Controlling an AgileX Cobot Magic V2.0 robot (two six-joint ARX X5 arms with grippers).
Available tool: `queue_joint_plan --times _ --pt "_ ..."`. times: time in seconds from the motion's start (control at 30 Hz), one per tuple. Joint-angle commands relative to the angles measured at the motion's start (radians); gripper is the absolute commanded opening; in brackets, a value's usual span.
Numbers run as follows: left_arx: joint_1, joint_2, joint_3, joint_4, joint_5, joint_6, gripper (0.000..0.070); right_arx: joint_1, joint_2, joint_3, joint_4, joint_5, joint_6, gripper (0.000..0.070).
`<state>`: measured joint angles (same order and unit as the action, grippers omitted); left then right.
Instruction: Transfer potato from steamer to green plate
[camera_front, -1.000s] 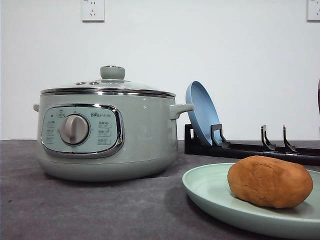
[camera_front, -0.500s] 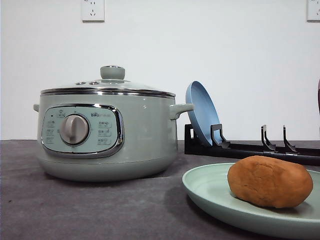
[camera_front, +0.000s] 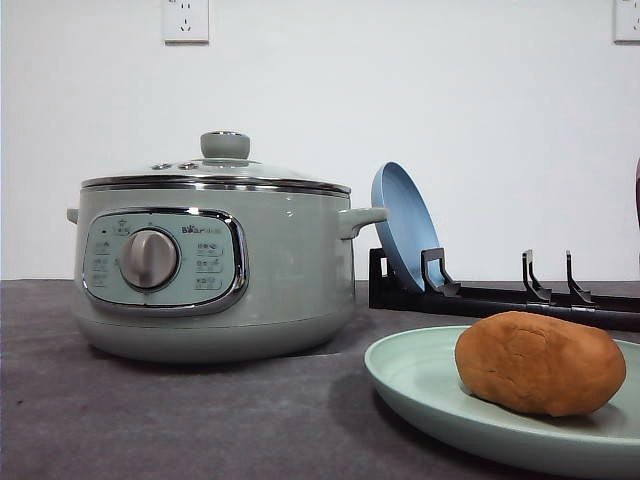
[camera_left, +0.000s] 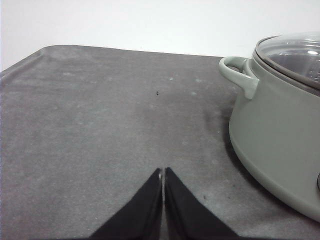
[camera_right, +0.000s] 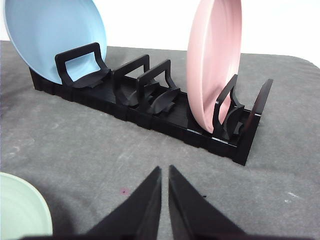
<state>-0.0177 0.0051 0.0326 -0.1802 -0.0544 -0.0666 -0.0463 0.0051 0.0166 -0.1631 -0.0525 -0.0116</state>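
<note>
Out front, the potato (camera_front: 540, 362) lies on the green plate (camera_front: 420, 385) at four o'clock from the lidded steamer (camera_front: 215, 265), long axis left-right. At my left gripper (camera_left: 163, 172), jaws shut and empty, the steamer sits at two o'clock. My right gripper (camera_right: 164, 170), shut and empty, is nearer, plate rim at eight o'clock.

The steamer (camera_front: 215, 260) control panel (camera_front: 163, 262) carries a small "Bear" brand mark; its remaining button labels are too small to read.
</note>
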Motion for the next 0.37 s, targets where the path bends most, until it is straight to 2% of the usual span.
queue_joint_plan --times 0.0,0.33 --pt "0.0 -0.002 -0.021 -0.007 -0.003 0.002 0.0 -0.001 -0.002 -0.005 0.013 0.001 -0.007 0.0013" --pt "0.0 -0.002 -0.021 -0.007 -0.003 0.002 0.0 -0.001 -0.002 -0.005 0.013 0.001 -0.007 0.0013"
